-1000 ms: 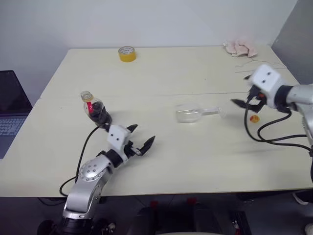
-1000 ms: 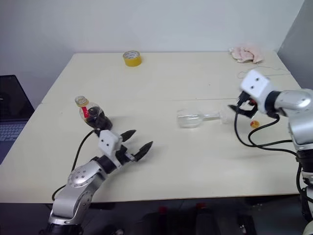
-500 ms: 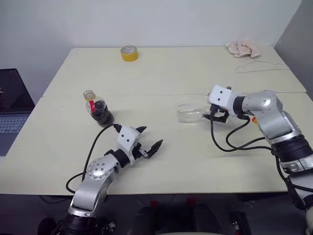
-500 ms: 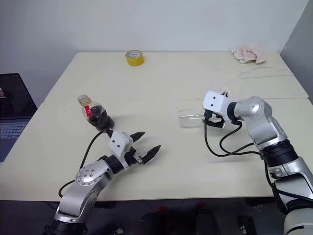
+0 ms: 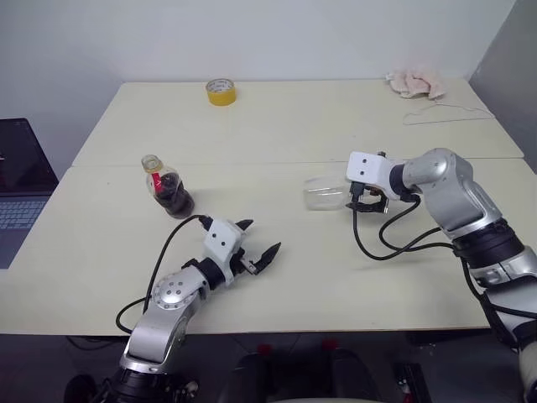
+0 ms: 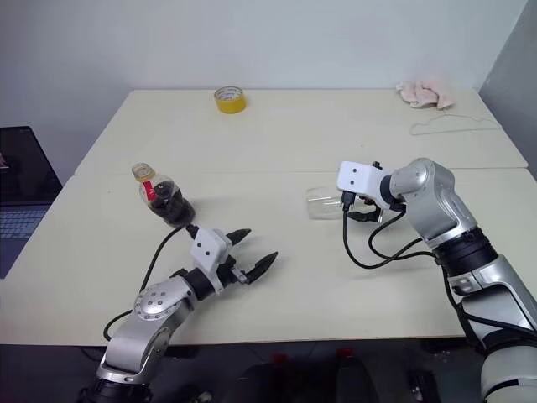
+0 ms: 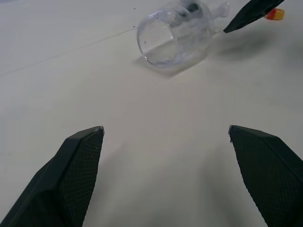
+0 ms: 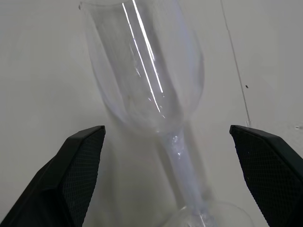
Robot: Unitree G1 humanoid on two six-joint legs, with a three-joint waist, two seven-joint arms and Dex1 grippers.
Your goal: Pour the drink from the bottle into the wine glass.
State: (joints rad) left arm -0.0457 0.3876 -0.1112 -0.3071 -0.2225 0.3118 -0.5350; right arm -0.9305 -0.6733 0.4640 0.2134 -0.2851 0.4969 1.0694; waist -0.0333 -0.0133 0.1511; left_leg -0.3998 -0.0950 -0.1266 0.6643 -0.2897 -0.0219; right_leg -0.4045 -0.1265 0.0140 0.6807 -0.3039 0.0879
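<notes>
The wine glass (image 5: 323, 194) lies on its side mid-table, with its mouth toward my left arm and its stem (image 8: 182, 165) toward the right. My right gripper (image 5: 367, 201) hovers open over that stem, one finger on each side and neither touching it. The bottle (image 5: 169, 188) stands upright at the left. It has a red label strip, and the dark drink (image 5: 176, 200) fills its belly. My left gripper (image 5: 262, 236) is open and empty just above the table. It sits nearer me than the bottle and points toward the glass (image 7: 175, 35).
A yellow tape roll (image 5: 220, 91) sits at the far edge and a pink cloth (image 5: 414, 83) at the far right corner, with a thin wire (image 5: 445, 116) near it. A laptop (image 5: 21, 180) stands off the table's left side. A small yellow cap-like piece (image 7: 275, 14) lies to the right of the glass.
My right arm has swung in from the right and lowered, bringing its open gripper over the glass's stem. The left gripper, glass and bottle have stayed put.
</notes>
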